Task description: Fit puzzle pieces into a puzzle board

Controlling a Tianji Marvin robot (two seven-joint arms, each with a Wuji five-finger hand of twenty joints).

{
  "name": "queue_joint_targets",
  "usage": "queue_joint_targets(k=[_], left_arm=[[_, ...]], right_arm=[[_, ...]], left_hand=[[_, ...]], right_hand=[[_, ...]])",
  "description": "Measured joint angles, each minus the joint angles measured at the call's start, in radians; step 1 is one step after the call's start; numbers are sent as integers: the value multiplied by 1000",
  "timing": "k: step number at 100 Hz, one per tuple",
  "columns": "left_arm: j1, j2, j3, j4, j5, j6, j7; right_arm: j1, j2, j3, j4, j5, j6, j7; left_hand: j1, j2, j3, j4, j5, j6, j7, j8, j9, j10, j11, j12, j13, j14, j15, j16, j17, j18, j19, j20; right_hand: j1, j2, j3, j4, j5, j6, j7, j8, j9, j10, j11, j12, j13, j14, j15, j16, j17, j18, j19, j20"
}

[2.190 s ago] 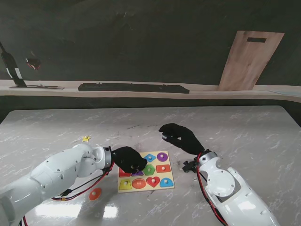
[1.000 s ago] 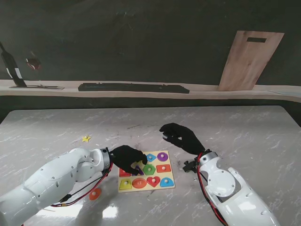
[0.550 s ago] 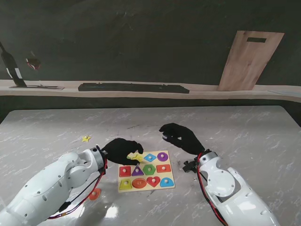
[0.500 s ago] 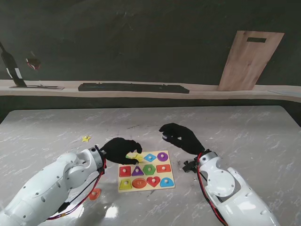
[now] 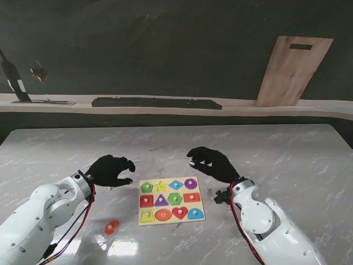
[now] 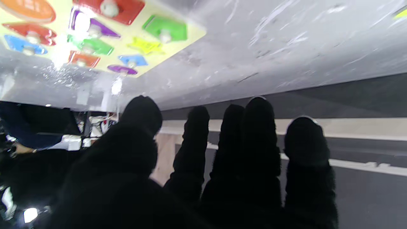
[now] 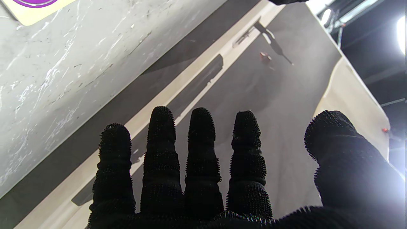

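The yellow puzzle board (image 5: 169, 193) lies flat in front of me, its three rows filled with coloured pieces except for the empty yellow star (image 5: 160, 186) slot in the farthest row and the empty orange oval slot in the nearest. My left hand (image 5: 110, 170) hovers open to the left of the board, holding nothing. The right hand (image 5: 212, 163) floats open just beyond the board's far right corner, also holding nothing. The left wrist view shows the board (image 6: 182, 39) past spread fingers (image 6: 254, 152). In the right wrist view only a board corner (image 7: 28, 17) appears beyond the open right hand (image 7: 203, 178).
An orange round piece (image 5: 112, 227) lies loose on the marble table (image 5: 287, 160), nearer to me than the left hand. A wooden cutting board (image 5: 292, 70) leans on the back wall above a ledge with a long black bar (image 5: 157, 102).
The left hand has pulled back from the board to the left and opened. The green pentagon it was setting down now sits in the farthest row. The right hand has stayed put.
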Motion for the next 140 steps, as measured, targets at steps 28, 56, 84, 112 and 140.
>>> queue_joint_targets(k=[28, 56, 84, 112, 140], left_arm=[[0, 24, -71, 45, 47, -1, -28], [-120, 39, -66, 241, -41, 3, -101], [-256, 53, 62, 433, -76, 56, -50], [-406, 51, 271, 627, -176, 116, 67], [-563, 14, 544, 827, -325, 126, 149]], right_arm=[[-4, 1, -4, -2, -62, 43, -31], [15, 2, -40, 7, -79, 91, -37], [24, 1, -48, 11, -82, 104, -33], [22, 1, -48, 8, -82, 116, -32], [21, 1, -47, 7, -81, 123, -31]], left_hand=[[61, 36, -28, 0, 10, 21, -142, -36, -48, 9, -96, -92, -41, 5, -53, 0, -37, 0, -31, 12], [150, 24, 51, 0, 10, 21, -192, -50, -100, 9, -149, -157, -84, 6, -107, 0, -92, 0, -69, 16], [126, 35, 41, 1, 7, 21, -258, -97, -158, 9, -174, -183, -116, 6, -139, 0, -131, 0, -104, 26], [126, 35, 25, 1, -4, 21, -291, -128, -158, 9, -147, -169, -116, 6, -114, 11, -123, 0, -104, 36], [126, 35, 25, 1, -4, 21, -297, -148, -145, 5, -123, -151, -115, 6, -101, 11, -111, 0, -104, 36]], right_hand=[[0, 0, 0, 0, 0, 0, 0, 0, 0, 0, 0, 0, 0, 0, 0, 0, 0, 0, 0, 0], [0, 0, 0, 0, 0, 0, 0, 0, 0, 0, 0, 0, 0, 0, 0, 0, 0, 0, 0, 0], [0, 0, 0, 0, 0, 0, 0, 0, 0, 0, 0, 0, 0, 0, 0, 0, 0, 0, 0, 0], [0, 0, 0, 0, 0, 0, 0, 0, 0, 0, 0, 0, 0, 0, 1, 0, 0, 0, 0, 0], [0, 0, 0, 0, 0, 0, 0, 0, 0, 0, 0, 0, 0, 0, 1, 0, 0, 0, 0, 0]])
